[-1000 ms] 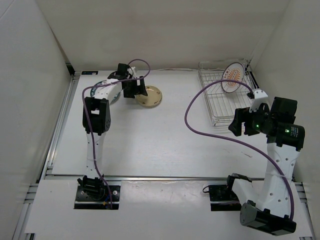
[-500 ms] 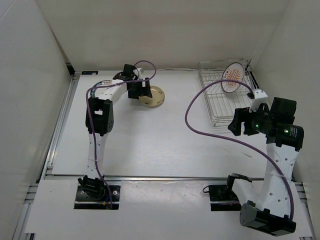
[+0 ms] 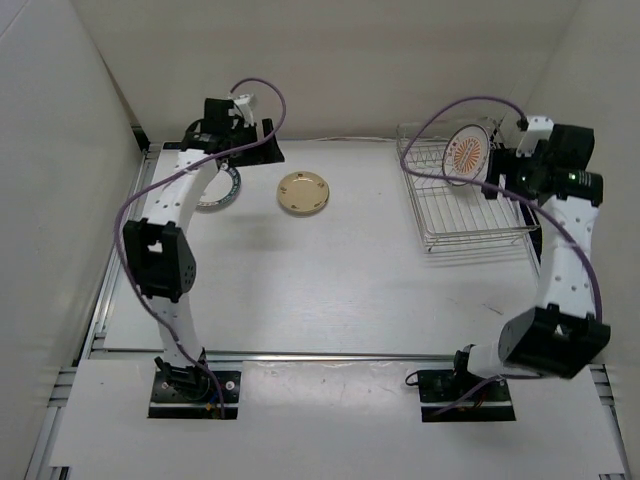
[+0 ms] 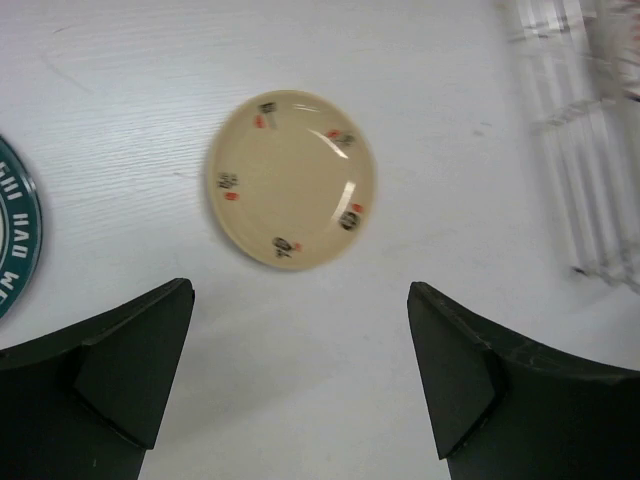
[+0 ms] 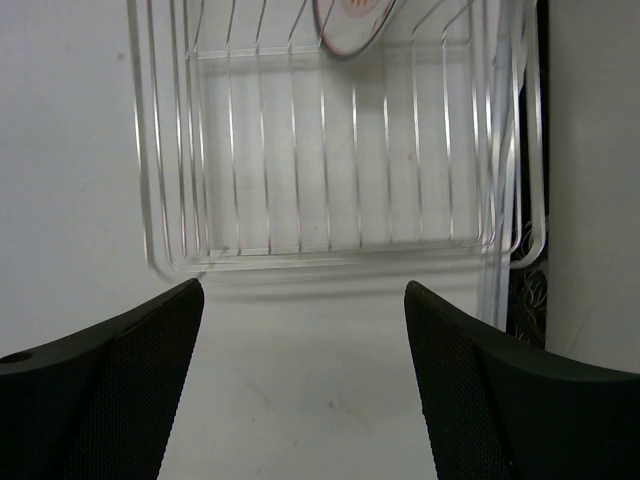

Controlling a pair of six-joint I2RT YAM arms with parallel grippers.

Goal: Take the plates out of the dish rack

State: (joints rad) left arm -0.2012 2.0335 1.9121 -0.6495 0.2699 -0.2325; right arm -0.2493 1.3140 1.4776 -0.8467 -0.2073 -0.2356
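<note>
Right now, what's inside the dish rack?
One sunburst plate standing at the far end of the dish rack; no other plates visible. The right tool covers part of the right side.

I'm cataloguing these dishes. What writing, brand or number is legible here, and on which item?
Dark-rimmed plate: white rim lettering, cut off at the frame edge, unreadable.
Tan plate: small dark and red marks, too small to read.
Sunburst plate: no text legible.
</note>
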